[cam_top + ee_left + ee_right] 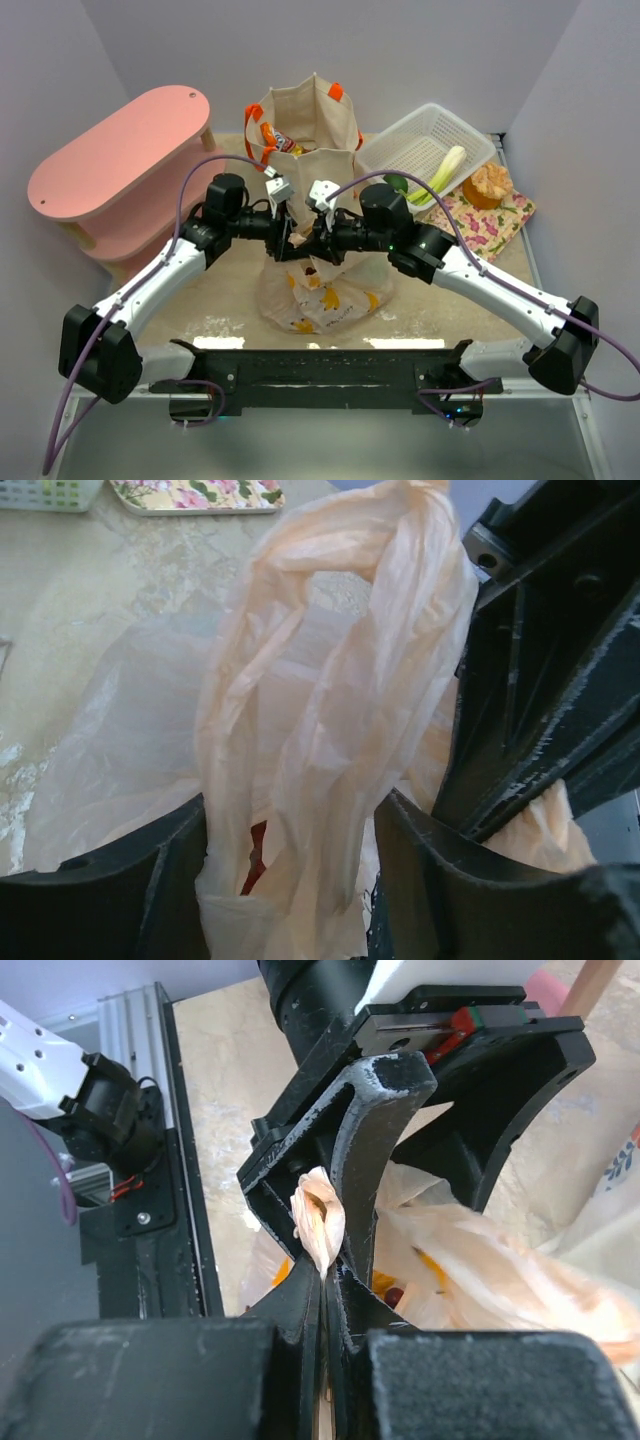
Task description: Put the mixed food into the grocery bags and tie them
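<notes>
The peach plastic bag (322, 296) sits at the table's near middle, its handles pulled up between both grippers. My left gripper (284, 236) is open; a twisted handle strip (330, 680) runs loosely between its fingers (450, 880). My right gripper (328, 1265) is shut on the crumpled tip of a handle (320, 1218), right against the left gripper's fingers (372, 1150). The canvas tote (310, 115) stands behind with an orange snack packet (272, 137) inside. A leek (444, 170) and a green vegetable (397, 183) lie in the white basket (440, 125). Bread (488, 185) rests on the floral mat.
A pink tiered shelf (120, 160) fills the back left. The floral mat (495, 222) lies at the right beside the basket. Grey walls close in the table on three sides. The right arm's fingers (540, 680) crowd the left wrist view.
</notes>
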Tool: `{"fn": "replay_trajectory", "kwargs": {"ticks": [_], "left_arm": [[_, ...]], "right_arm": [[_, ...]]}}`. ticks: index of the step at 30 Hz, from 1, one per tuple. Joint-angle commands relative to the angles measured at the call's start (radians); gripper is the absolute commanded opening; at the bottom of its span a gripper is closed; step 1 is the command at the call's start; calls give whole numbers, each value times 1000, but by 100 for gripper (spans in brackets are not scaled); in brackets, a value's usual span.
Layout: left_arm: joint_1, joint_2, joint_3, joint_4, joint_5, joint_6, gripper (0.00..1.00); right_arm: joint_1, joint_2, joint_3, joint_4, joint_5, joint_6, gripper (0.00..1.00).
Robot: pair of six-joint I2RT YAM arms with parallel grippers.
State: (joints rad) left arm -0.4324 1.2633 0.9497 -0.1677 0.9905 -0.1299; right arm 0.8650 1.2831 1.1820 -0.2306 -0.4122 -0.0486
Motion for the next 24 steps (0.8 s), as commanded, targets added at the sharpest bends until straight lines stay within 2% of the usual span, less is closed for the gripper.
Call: {"fn": "replay_trajectory", "kwargs": {"ticks": [1, 5, 11, 24], "left_arm": [[-5, -77, 0, -56, 30, 73, 68], [-5, -117, 0, -104, 5, 125, 79], [-3, -191, 20, -199, -36, 231, 85], [-5, -298, 61, -378, -16, 412, 85]], "right_arm": [[-9, 12, 45, 13, 50, -2, 0], [-11, 4, 42, 5, 53, -5, 0], [-18, -5, 42, -18, 56, -26, 0], [-38, -11, 44, -26, 53, -40, 0]]}}
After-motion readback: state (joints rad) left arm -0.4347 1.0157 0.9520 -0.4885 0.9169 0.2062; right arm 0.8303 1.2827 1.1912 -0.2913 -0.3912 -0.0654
